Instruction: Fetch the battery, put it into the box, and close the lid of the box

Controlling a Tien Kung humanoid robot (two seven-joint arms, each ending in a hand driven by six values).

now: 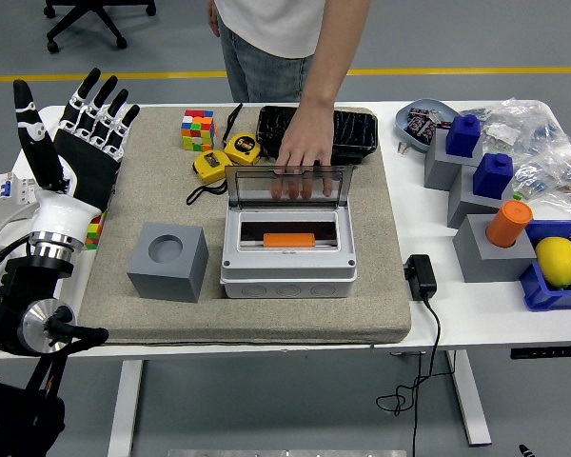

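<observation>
A grey box [287, 249] sits mid-mat with its clear lid [288, 188] raised upright. Inside it lies an orange battery [288, 240]. A person's hand [302, 157] reaches from the far side and holds its fingers behind the raised lid. My left hand [76, 133] is raised at the table's left edge, fingers spread and holding nothing, well away from the box. My right hand is out of view.
A grey cube with a round hole [168, 261] stands left of the box. Behind are a Rubik's cube [198, 129], yellow tape measures [225, 156] and a black case [317, 134]. At right: a black charger [420, 276], grey stands with blue blocks [477, 181], an orange cylinder [508, 223], a lemon [558, 261].
</observation>
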